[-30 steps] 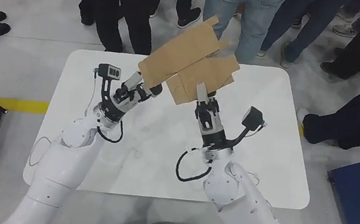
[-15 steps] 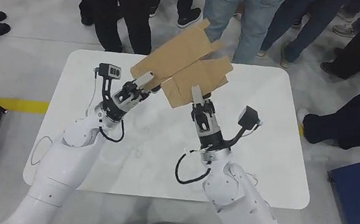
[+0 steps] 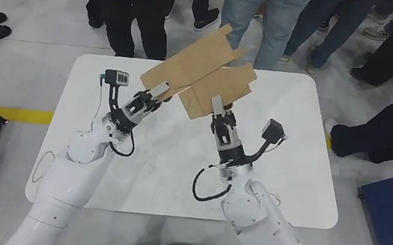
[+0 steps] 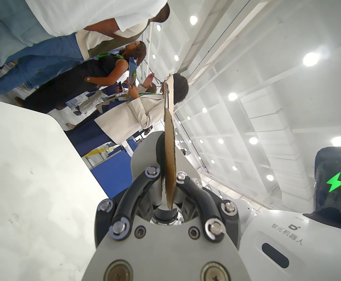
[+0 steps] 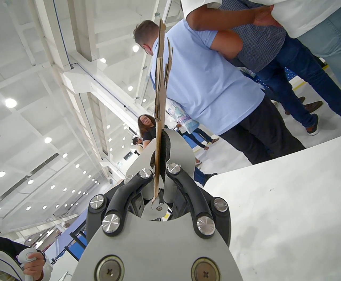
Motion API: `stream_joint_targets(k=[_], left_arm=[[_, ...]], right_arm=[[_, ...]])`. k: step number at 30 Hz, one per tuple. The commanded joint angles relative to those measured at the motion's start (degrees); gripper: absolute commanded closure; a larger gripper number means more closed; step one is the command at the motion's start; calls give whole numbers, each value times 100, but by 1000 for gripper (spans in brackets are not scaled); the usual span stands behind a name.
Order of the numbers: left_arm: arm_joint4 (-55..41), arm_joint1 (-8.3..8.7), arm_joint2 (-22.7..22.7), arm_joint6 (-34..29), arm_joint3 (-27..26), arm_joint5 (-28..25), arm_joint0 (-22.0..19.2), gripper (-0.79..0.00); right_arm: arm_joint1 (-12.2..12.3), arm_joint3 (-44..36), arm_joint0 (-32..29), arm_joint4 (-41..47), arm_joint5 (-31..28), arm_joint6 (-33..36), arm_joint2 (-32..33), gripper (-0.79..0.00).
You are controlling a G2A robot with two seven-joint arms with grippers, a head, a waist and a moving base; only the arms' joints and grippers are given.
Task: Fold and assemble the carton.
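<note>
The flat brown corrugated-cardboard carton (image 3: pixel 203 61) hangs unopened above the far middle of the white table (image 3: pixel 287 173), the left gripper (image 3: pixel 157 91) and right gripper (image 3: pixel 217 104) each clamped tight on its near edge, so the next move is likely spreading its layers into a tube.

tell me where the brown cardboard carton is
Top view: the brown cardboard carton is held over the white table's far edge by left gripper and right gripper.
</note>
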Motion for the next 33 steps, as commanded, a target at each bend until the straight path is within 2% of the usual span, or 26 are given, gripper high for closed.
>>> stream_joint_targets(k=[1, 9, 14, 21, 31, 33], left_arm=[[113, 8, -62, 83, -36, -36, 28, 0], [608, 48, -351, 379, -239, -86, 189, 0], [1328, 58, -437, 730, -315, -60, 266, 0], [2275, 43, -315, 1105, -436, 7, 297, 0], [3086, 34, -173, 1435, -472, 74, 387, 0], [3209, 32, -145, 1496, -486, 83, 394, 0]], right_arm=[[-10, 5, -14, 22, 25, -28, 17, -785], [-50, -34, -247, 677, 350, -430, 389, -785], [-43, -501, -477, 574, 272, -350, 443, -785], [-63, -836, -499, -193, 445, -75, 202, -785], [-88, -790, -402, -181, 489, 77, 136, -785], [-72, -536, -229, -1091, 752, 231, 149, -785]])
